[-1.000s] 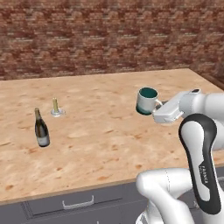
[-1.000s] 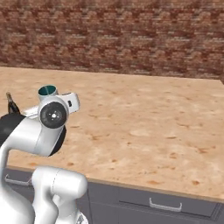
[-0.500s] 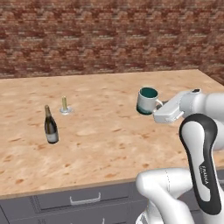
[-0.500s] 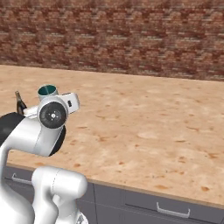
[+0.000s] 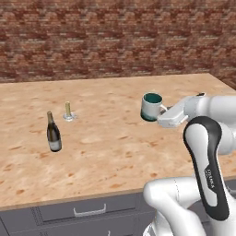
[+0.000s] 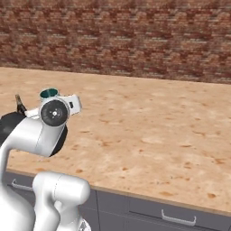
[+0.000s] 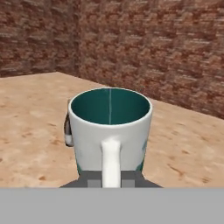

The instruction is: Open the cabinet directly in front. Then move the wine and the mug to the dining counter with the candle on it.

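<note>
While held above the dining counter (image 5: 115, 152) by its handle, the mug (image 5: 151, 106) is the item in transit: white outside, teal-green inside, upright, mouth level, apparently empty. The gripper (image 5: 162, 116) is clamped shut on the handle, which in the hand view runs as a white strip straight down from the rim to the finger tips. From the left base view the mug hangs over the right-hand part of the tan stone top, though how much air lies beneath it is hard to judge. Second item, the wine (image 5: 53, 133): dark bottle, pale label, standing upright on the counter well to the left of the mug. Third item, the candle (image 5: 68, 111): pale stick on a small round dish, standing just behind the bottle, near it but apart. Backing: red-brown brick wall (image 5: 115, 41). Below the front edge: grey drawers (image 5: 87, 211). Handling note, by my judgement: one delivery remains; lower the mug straight and level onto bare counter, let the base sit flat before the fingers part, then draw back along the handle's line so it is not tipped.
</note>
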Robot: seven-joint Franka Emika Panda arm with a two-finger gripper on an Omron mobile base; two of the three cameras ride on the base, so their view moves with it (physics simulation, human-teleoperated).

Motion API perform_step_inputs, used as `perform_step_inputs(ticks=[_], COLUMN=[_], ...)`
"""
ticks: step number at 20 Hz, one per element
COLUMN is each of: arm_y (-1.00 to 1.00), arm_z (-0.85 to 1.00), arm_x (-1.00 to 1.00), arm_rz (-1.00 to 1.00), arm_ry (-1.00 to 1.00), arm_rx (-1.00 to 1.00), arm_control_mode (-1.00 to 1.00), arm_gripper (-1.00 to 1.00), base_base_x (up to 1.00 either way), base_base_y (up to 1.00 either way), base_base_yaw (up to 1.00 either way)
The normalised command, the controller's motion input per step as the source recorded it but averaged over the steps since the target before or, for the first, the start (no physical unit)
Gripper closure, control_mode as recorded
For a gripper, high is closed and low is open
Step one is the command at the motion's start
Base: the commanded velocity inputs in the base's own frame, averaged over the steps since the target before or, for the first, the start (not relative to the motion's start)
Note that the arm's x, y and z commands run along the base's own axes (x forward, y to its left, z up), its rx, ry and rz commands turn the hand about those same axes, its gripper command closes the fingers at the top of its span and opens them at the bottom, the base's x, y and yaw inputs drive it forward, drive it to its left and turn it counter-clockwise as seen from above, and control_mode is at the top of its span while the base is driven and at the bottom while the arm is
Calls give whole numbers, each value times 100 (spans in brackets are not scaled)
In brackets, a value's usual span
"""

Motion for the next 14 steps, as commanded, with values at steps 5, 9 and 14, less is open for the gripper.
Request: perform_step_inputs(ticks=[5, 9, 14], arm_y=[38, 46, 30], arm_z=[-21, -49, -55], arm_x=[67, 62, 41], arm_rz=[5, 11, 11], arm_ry=[39, 35, 10], arm_rx=[-8, -9, -3], arm_control_mode=[-100, -100, -100], arm_gripper=[100, 100, 100], base_base_x=[0, 0, 0], base_base_y=[0, 0, 0], base_base_yaw=[0, 0, 0])
